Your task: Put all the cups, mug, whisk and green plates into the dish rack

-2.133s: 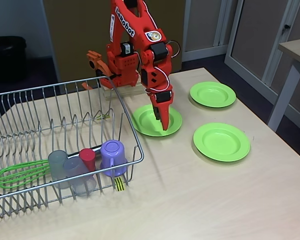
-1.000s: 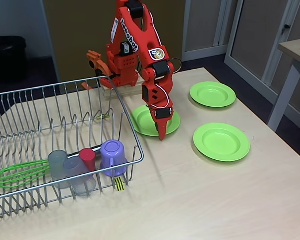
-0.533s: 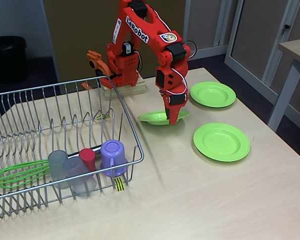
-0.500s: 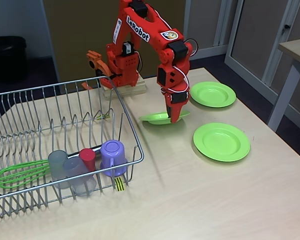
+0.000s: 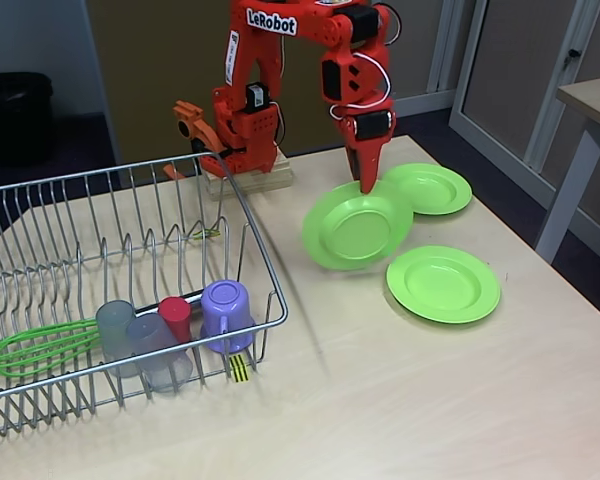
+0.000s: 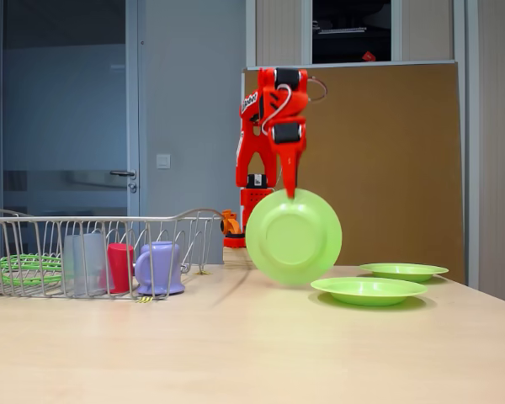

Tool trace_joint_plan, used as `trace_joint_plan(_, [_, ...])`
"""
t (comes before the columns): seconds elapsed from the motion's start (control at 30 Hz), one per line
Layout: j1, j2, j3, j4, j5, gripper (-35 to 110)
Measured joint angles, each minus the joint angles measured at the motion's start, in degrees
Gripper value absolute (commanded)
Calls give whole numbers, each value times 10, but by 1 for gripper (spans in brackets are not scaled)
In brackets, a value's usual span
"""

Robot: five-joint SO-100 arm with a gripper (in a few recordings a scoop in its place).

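My orange gripper (image 5: 366,182) (image 6: 291,190) is shut on the top rim of a green plate (image 5: 357,225) (image 6: 293,236), which hangs on edge above the table, right of the dish rack (image 5: 130,262) (image 6: 93,220). Two more green plates (image 5: 443,283) (image 5: 426,188) lie flat on the table to the right; in the low fixed view they are the near plate (image 6: 368,289) and the far plate (image 6: 403,270). Inside the rack sit two grey cups (image 5: 114,324) (image 5: 155,345), a red cup (image 5: 176,316) (image 6: 119,267), the purple mug (image 5: 226,311) (image 6: 158,268) and the green whisk (image 5: 35,346) (image 6: 17,263).
The arm's base (image 5: 242,130) stands on a wooden block at the table's back edge, behind the rack's right end. Bare tabletop (image 5: 400,400) stretches along the front. Another table's corner (image 5: 592,110) shows at the far right.
The gripper closed on the plate's rim where it lay by the rack, then lifted it up and to the right; the plate now hangs on edge instead of lying flat.
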Motion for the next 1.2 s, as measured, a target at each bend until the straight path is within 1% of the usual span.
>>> trace_joint_plan(0.1, [3, 11, -56, 24, 3, 0])
trace_joint_plan(0.27, [1, 18, -154, 31, -8, 0])
trace_joint_plan(0.43, [23, 20, -254, 31, -83, 0])
trace_joint_plan(0.6, [88, 42, -328, 37, -174, 0])
trace_joint_plan(0.7, [148, 64, -329, 34, -209, 0])
trace_joint_plan(0.83, [241, 91, -314, 33, -226, 0])
trace_joint_plan(1.07, [406, 128, -214, 5, -215, 0])
trace_joint_plan(1.2, [502, 160, -118, -40, -200, 0])
